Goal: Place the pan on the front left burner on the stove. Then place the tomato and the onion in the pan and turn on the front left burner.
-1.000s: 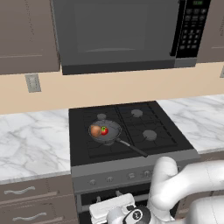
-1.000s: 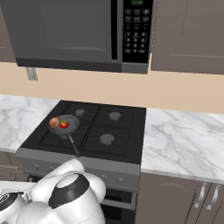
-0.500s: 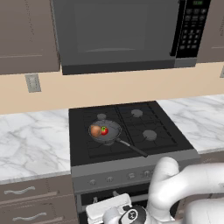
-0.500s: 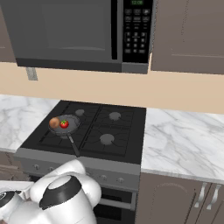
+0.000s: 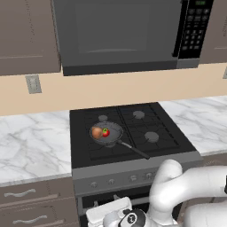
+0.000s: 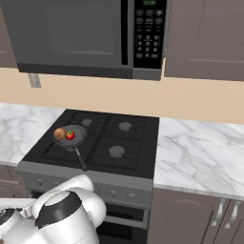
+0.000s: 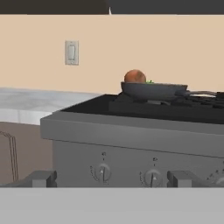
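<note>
The dark pan [image 5: 107, 134] sits on the stove [image 5: 168, 144] over the front left burner, whose cap is hidden under it; the handle points to the front right. Inside it lie the red tomato [image 5: 106, 132] and the brown onion [image 5: 96, 132], side by side. From the right base view the pan [image 6: 75, 139] again holds the tomato [image 6: 70, 135] and the onion [image 6: 59, 134]. My gripper [image 7: 111, 179] is open and empty, low in front of the stove's grey panel, facing two knobs [image 7: 102, 172]. Above the panel I see the pan [image 7: 153, 90] and the onion [image 7: 134, 76].
Marble counters [image 5: 31, 146] flank the stove on both sides. A dark microwave [image 5: 119, 35] hangs above it. A wall switch [image 7: 71, 52] is on the beige backsplash. Drawer handles [image 5: 20, 193] lie left of the oven. The three other burner caps [image 5: 151, 136] are bare.
My arm has sunk a little and shifted slightly left in front of the oven. The pan, tomato and onion have not moved, and the jaws stayed open.
</note>
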